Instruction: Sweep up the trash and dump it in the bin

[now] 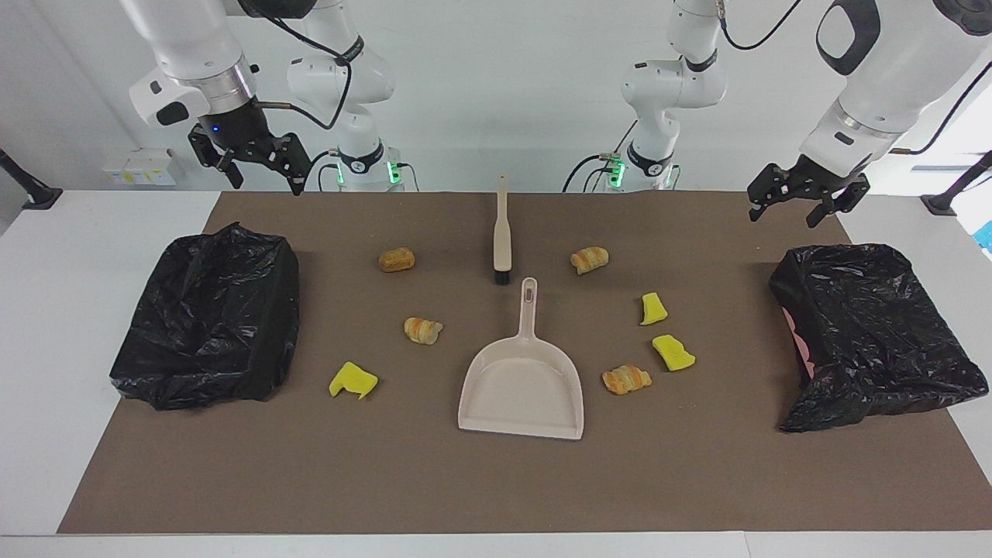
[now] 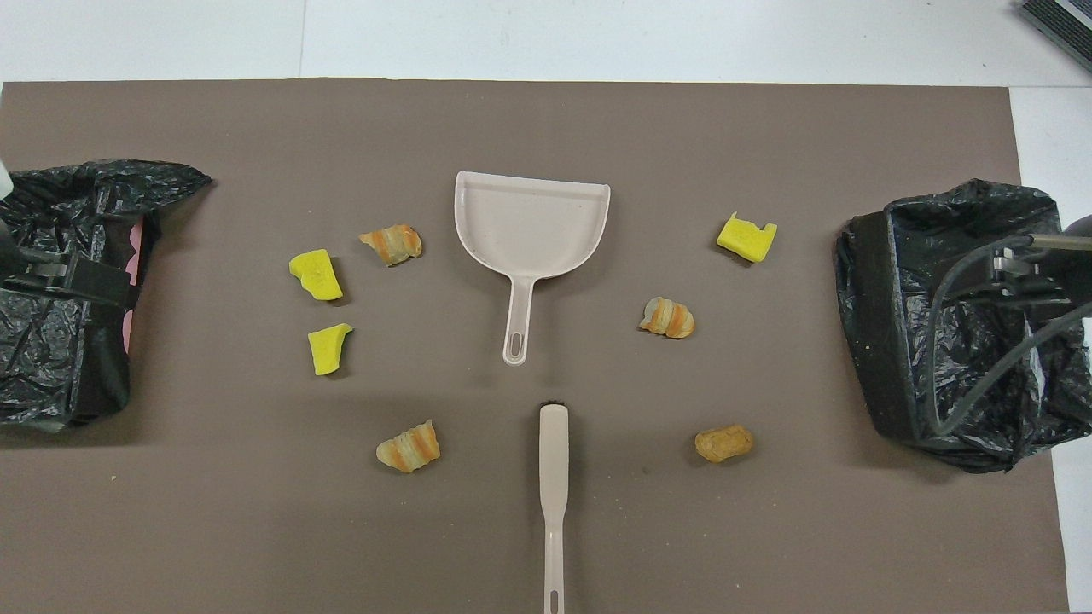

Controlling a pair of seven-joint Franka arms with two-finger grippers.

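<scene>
Facing view: the dustpan [image 1: 521, 387] lies mid-mat with seven trash pieces [image 1: 423, 330] scattered around it, the brush [image 1: 501, 232] just nearer the robots than its handle. A black-lined bin [image 1: 209, 314] sits at each end of the mat. The left gripper [image 1: 806, 203] and right gripper [image 1: 256, 161] hang empty, fingers apart. Likely trouble: light spongy pieces may roll past the pan's lip.

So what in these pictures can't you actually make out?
- Inside of the bin at the right arm's end: facing view, crumpled black bag covers it.
- Bottom of the bin at the left arm's end: facing view, its own liner shadows it; overhead view, the left gripper overlaps it.
- Brush bristles: overhead view, the upright handle hides them.
- Brush handle end: overhead view, cut off by the bottom edge.
</scene>
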